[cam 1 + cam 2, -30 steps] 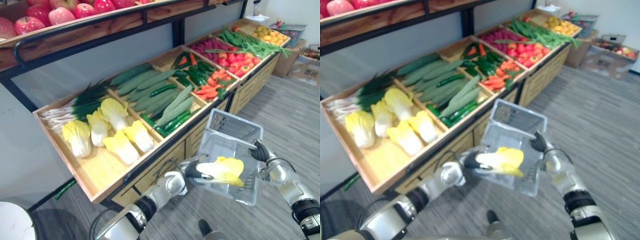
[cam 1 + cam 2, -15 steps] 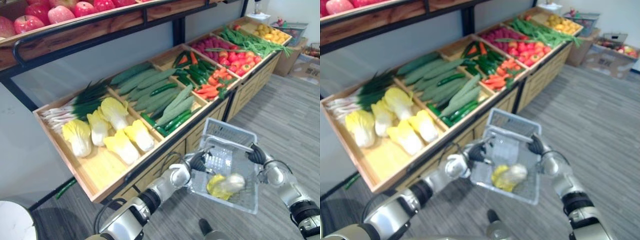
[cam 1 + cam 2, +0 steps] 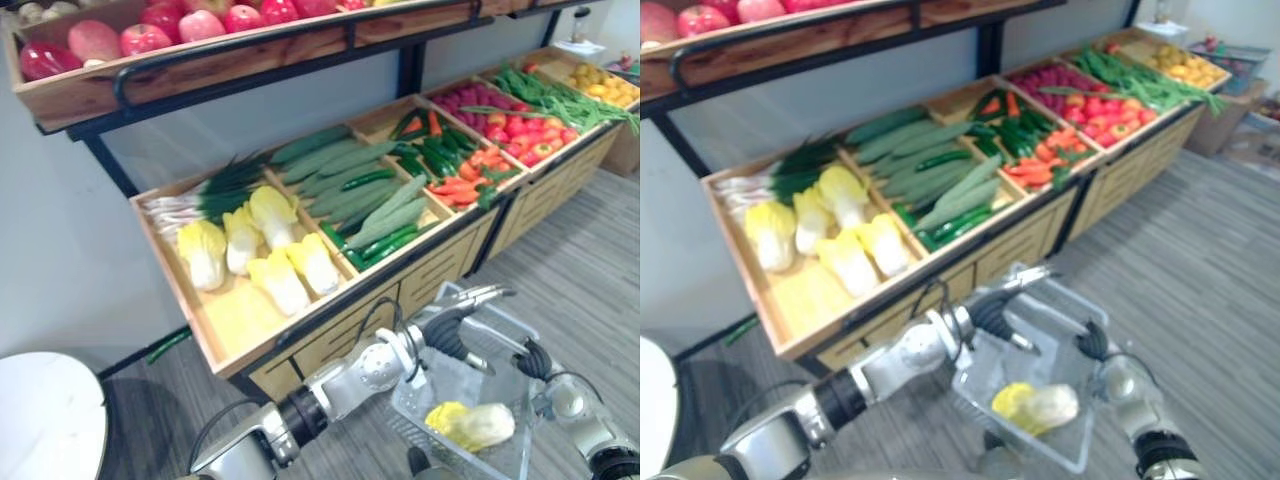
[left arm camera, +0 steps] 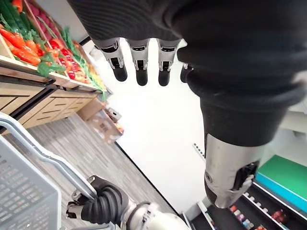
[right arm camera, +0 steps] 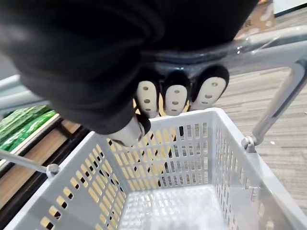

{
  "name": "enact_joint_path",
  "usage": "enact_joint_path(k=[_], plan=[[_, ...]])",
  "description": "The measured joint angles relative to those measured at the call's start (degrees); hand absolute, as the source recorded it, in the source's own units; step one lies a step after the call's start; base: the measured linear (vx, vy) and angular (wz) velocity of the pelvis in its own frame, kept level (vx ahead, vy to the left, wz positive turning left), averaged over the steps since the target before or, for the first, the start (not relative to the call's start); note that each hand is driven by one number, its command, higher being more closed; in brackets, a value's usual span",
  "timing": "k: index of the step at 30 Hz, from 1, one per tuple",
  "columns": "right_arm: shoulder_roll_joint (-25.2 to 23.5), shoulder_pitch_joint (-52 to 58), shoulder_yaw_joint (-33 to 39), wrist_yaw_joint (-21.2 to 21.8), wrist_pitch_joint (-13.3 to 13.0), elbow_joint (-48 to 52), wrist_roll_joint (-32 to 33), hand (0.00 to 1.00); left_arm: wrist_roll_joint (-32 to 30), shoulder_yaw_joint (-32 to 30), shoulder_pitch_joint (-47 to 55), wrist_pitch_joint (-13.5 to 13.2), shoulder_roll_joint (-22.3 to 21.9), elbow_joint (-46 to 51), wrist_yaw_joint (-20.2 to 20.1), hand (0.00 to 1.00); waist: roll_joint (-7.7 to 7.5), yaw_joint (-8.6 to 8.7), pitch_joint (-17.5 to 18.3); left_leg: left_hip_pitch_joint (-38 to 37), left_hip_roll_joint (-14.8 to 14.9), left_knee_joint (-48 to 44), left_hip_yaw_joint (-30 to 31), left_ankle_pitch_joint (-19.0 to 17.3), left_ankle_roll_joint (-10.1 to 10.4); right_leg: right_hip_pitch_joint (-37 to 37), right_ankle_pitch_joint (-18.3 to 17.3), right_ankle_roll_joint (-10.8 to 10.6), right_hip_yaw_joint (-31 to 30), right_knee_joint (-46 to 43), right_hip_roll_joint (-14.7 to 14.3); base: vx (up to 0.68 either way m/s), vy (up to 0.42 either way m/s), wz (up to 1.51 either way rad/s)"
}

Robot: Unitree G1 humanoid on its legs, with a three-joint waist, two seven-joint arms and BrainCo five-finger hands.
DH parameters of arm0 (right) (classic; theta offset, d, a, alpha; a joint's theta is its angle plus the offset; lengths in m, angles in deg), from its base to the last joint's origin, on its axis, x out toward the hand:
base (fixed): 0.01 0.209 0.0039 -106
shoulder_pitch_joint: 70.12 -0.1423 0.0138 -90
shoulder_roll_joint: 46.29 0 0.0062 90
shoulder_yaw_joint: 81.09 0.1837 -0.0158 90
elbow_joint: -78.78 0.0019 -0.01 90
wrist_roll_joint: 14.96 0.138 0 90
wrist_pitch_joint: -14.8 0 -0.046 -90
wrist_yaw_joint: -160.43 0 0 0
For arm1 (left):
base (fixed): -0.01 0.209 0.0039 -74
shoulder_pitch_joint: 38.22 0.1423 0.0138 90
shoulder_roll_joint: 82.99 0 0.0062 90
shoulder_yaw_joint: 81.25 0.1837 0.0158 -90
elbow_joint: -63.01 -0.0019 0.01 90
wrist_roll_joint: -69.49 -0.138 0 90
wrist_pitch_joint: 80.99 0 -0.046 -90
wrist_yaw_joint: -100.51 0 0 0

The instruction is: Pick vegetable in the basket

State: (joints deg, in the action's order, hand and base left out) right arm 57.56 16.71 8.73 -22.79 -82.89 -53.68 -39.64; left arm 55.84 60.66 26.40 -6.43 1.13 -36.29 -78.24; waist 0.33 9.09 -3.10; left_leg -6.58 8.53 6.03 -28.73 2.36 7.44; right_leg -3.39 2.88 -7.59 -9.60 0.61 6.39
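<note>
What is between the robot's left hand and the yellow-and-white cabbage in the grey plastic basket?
Only the bare floor of the grey plastic basket. In the left eye view the open left hand hovers over it, and the yellow-and-white cabbage lies alone inside.

Basket (image 3: 437,388) sits in front of the wooden stand (image 3: 300,340), toward its right. One cabbage (image 3: 471,425) lies in the basket, apparently on its floor at the near end. Left hand (image 3: 448,330) is above the far rim. Right hand (image 3: 533,360) is wrapped round the handle (image 5: 271,48) on the right side.
</note>
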Motion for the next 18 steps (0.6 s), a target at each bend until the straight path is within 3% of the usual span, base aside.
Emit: enact_joint_path(k=[6, 9, 10, 13, 17, 18], plan=[[-3.57, 2.83, 13.63, -3.5, 1.93, -11.87, 3.63, 1.0, 5.92, 0.99, 9.3, -1.59, 11.04, 18.37, -2.9, 0.0, -0.31, -2.76, 0.97, 3.05, -0.79, 0.0, 7.84, 1.34, -1.29, 1.5, -1.4, -0.4, 7.67, -0.65, 1.7, -0.02, -0.024, 0.66], [-6.36, 3.56, 18.2, -4.79, 2.4, -16.92, 7.68, 1.0, 6.75, -7.53, 15.92, -2.03, 13.86, 25.66, -2.2, 0.0, -0.96, -3.86, 1.62, 4.61, -1.53, 0.0, 11.52, 2.14, -1.92, 2.16, -1.59, -0.54, 11.12, -0.57, 2.66, -0.01, -0.002, 0.57], [-7.09, 3.83, 18.73, -5.23, 2.4, -17.6, 8.55, 1.0, 6.75, -9.68, 17.34, -2.05, 14.03, 26.73, -1.8, 0.0, -1.12, -4.08, 1.68, 4.8, -1.66, 0.0, 12.18, 2.3, -2.03, 2.5, -1.59, -0.54, 11.8, -0.43, 2.82, -0.02, 0.002, 0.58], [-11.66, 5.46, 21.24, -6.46, 2.38, -21.08, 11.86, 1.0, 6.05, -23.91, 26.78, -1.98, 12.81, 31.02, 1.15, 0.0, -2.57, -5.02, 2.62, 6.41, -2.01, -0.01, 15.67, 3.08, -2.25, 3.69, -1.59, -0.52, 15.33, 0.39, 3.22, -0.02, -0.001, 0.6], [-14.42, 8.46, 23.61, -8.02, 2.48, -22.06, 12.36, 1.0, 3.27, -40.61, 34.7, -1.25, 5.78, 29.56, 6.11, 0.0, -3.42, -7.34, 2.97, 7.56, -2.53, -0.01, 18.75, 3.37, -2.42, 4.38, -2.0, 0.1, 18.63, 0.69, 3.55, -0.03, 0.01, 0.4], [-15.14, 9.5, 24.7, -8.35, 2.51, -22.45, 12.36, 1.0, 0.78, -45.44, 35.9, -0.24, 3.25, 26.81, 7.84, 0.0, -4.37, -8.02, 2.87, 7.53, -2.8, -0.02, 19.67, 3.31, -2.52, 5.11, -2.04, 0.18, 19.37, 1.06, 3.62, -0.02, 0.023, 0.39]])
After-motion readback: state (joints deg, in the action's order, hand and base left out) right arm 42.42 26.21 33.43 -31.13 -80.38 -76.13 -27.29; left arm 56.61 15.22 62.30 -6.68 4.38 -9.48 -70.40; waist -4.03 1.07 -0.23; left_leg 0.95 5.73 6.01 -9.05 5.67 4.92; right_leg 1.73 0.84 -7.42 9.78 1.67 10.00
